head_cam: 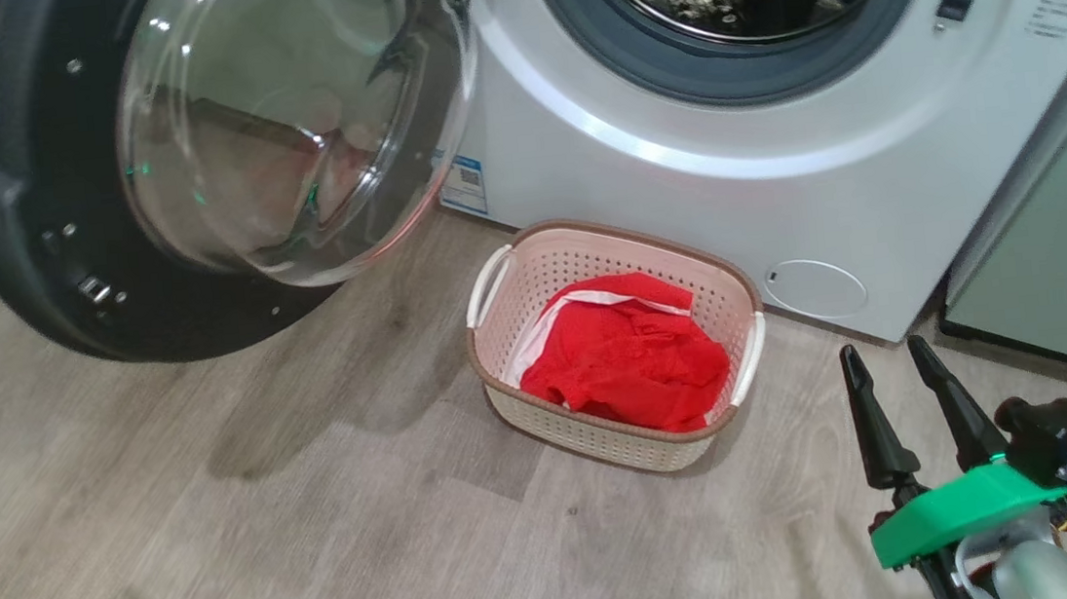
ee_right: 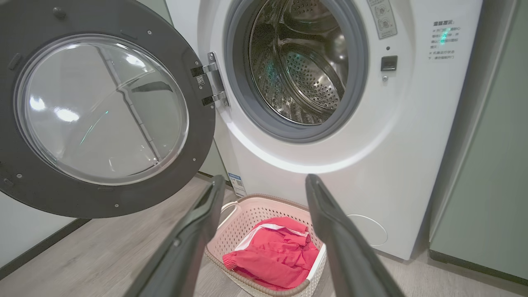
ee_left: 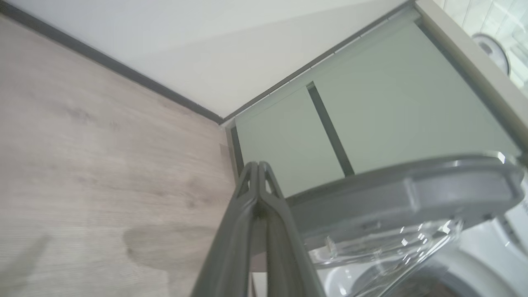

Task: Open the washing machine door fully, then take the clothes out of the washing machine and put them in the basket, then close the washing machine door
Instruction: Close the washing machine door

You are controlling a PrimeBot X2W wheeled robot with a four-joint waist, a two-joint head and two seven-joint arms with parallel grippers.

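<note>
- On the floor by the washer [head_cam: 682, 217] sits the basket [head_cam: 595, 431]; the red clothes [head_cam: 632, 354] lie inside it; the drum [ee_right: 305, 70] looks empty, so I think only shutting the door is left.
- Off to the left, the door [head_cam: 5, 194] hangs wide open.
- Beside the door's rim, the left gripper [ee_left: 258, 167] is squeezed shut with nothing in it; the right gripper [head_cam: 885, 349] is spread wide and empty, low near the basket.
- Next, I think, the door needs a gentle push on its outer side; it must swing all the way to the washer and click.
- Hard to tell: if the left gripper touches the door; the drum's low front hides behind the grey seal [ee_right: 247, 119], so a small cloth could be there; the head view cuts off the drum's top.
</note>
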